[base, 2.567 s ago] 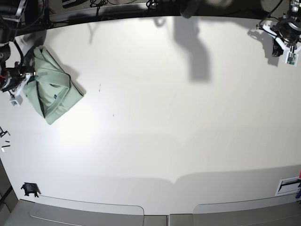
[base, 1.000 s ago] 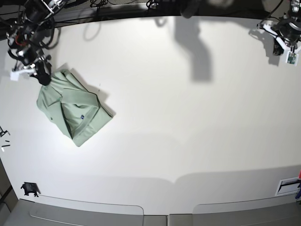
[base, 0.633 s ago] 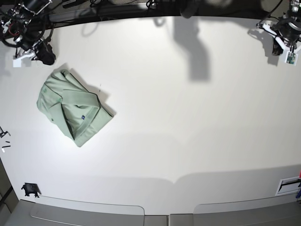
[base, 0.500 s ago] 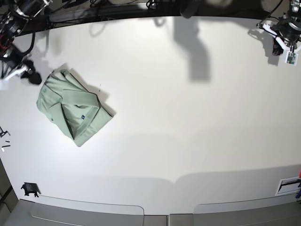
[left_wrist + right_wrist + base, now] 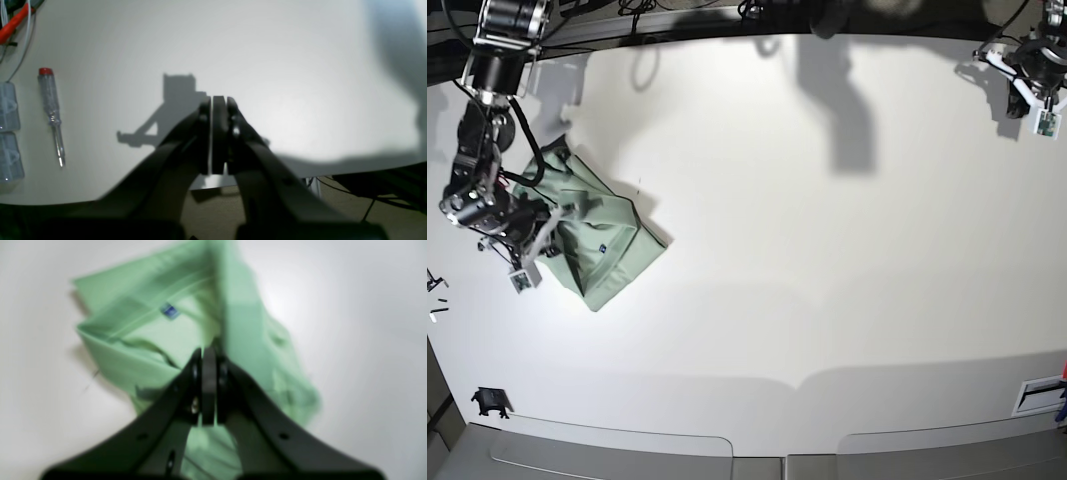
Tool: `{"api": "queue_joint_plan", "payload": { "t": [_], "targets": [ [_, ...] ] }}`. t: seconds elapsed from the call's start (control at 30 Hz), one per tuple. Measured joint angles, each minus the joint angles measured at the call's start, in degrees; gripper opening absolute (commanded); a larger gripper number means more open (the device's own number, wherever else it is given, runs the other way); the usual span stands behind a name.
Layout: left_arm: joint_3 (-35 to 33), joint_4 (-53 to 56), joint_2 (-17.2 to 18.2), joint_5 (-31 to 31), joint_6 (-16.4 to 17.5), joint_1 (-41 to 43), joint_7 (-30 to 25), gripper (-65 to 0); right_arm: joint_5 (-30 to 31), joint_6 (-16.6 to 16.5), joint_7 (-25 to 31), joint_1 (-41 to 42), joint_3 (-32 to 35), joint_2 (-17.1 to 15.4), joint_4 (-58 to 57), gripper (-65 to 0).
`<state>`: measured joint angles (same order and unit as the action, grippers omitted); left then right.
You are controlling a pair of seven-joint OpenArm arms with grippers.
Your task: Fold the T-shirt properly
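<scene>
The T-shirt (image 5: 605, 252) lies folded into a compact mint-green bundle on the left part of the white table (image 5: 807, 260). In the right wrist view the T-shirt (image 5: 150, 340) is blurred, with a small blue tag showing near its collar. My right gripper (image 5: 555, 220) reaches over the shirt's left side. Its fingers are pressed together in the wrist view, where the right gripper (image 5: 208, 353) shows no fabric between them; whether it touches the cloth I cannot tell. My left gripper (image 5: 1016, 104) stays at the far right corner, and the left gripper (image 5: 218, 100) is shut on nothing above bare table.
A screwdriver (image 5: 50, 110) with a red cap, clear plastic boxes (image 5: 8, 133) and a red cable (image 5: 13, 20) lie near the left arm by the table edge. A small black part (image 5: 491, 402) sits at the front left, and a white slotted piece (image 5: 1039, 395) at the front right.
The right arm swung from above the shirt's upper-left corner down to its left side, and its gripper now points over the shirt. The shirt and the left arm stayed put over the last second.
</scene>
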<state>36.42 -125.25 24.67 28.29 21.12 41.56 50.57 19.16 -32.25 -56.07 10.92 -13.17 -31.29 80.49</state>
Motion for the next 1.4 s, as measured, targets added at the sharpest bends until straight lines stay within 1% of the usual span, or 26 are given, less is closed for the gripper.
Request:
{"api": "queue_joint_plan", "payload": {
  "t": [0.03, 0.13, 0.23, 0.3, 0.4, 0.47, 0.6, 0.77, 0.9, 0.97, 1.13, 1.2, 1.27, 1.3, 1.33, 1.4],
  "targets": [
    [0.0, 0.0, -0.11, 0.02, 0.04, 0.02, 0.0, -65.0, -1.53, 0.87, 1.25, 1.73, 1.81, -0.09, -2.6, -65.0],
    [0.0, 0.0, 0.0, 0.0, 0.02, 0.0, 0.0, -65.0, -3.08, 2.51, 2.75, 5.68, 6.21, -0.5, -10.6, -65.0],
    [0.0, 0.0, -0.11, 0.0, 0.04, 0.02, 0.02, -65.0, -5.11, 4.24, 3.63, 7.89, 8.7, -0.17, -18.49, -65.0],
    [0.0, 0.0, -0.02, 0.0, 0.04, 0.0, 0.0, -65.0, -5.49, 4.17, 4.39, 8.66, 8.96, -0.17, -23.1, -65.0],
    [0.0, 0.0, -0.07, 0.02, 0.04, 0.02, 0.02, -65.0, -3.98, 4.26, 5.57, 9.49, 8.31, -0.66, -27.82, -65.0],
    [0.0, 0.0, -0.04, 0.02, 0.04, 0.0, 0.0, -65.0, -2.62, 6.62, 5.03, 9.55, 7.13, -0.59, -29.51, -65.0],
    [0.0, 0.0, -0.04, 0.02, 0.02, 0.02, 0.02, -65.0, -2.67, 9.51, 2.49, 8.26, 1.29, -0.46, -30.23, -65.0],
    [0.0, 0.0, -0.07, 0.02, 0.04, 0.02, 0.09, -65.0, -2.69, 9.77, -3.17, 5.95, -10.29, -0.94, -30.25, -65.0],
    [0.0, 0.0, -0.07, 0.0, 0.02, 0.02, 0.2, -65.0, -2.23, 9.68, -5.11, 2.84, -20.22, -0.9, -30.25, -65.0],
    [0.0, 0.0, -0.07, 0.02, 0.02, 0.02, 0.22, -65.0, -1.73, 9.53, -5.2, 1.29, -24.61, -0.92, -30.25, -65.0],
    [0.0, 0.0, -0.07, 0.02, 0.02, 0.02, -0.04, -65.0, 2.12, 9.35, -6.56, 0.52, -32.79, -0.9, -30.47, -65.0],
    [0.0, 0.0, -0.07, 0.0, 0.02, 0.02, -0.48, -65.0, 3.76, 8.85, -8.0, 1.01, -34.58, -0.85, -29.4, -65.0],
    [0.0, 0.0, -0.02, 0.0, 0.02, 0.02, -2.29, -65.0, 4.94, 8.02, -10.27, 2.03, -35.65, -1.14, -27.67, -65.0],
    [0.0, 0.0, -0.07, 0.0, 0.02, 0.02, -3.3, -65.0, 6.14, 7.91, -10.21, 3.1, -35.8, -1.64, -26.38, -65.0],
    [0.0, 0.0, -0.07, 0.02, 0.02, 0.02, -4.2, -65.0, 7.96, 6.34, -10.45, 4.09, -35.82, -2.58, -24.79, -65.0],
    [0.0, 0.0, -0.07, 0.02, 0.04, 0.02, -5.05, -65.0, 13.97, 3.65, -11.32, 7.04, -35.78, -4.37, -19.85, -65.0]
  ]
}}
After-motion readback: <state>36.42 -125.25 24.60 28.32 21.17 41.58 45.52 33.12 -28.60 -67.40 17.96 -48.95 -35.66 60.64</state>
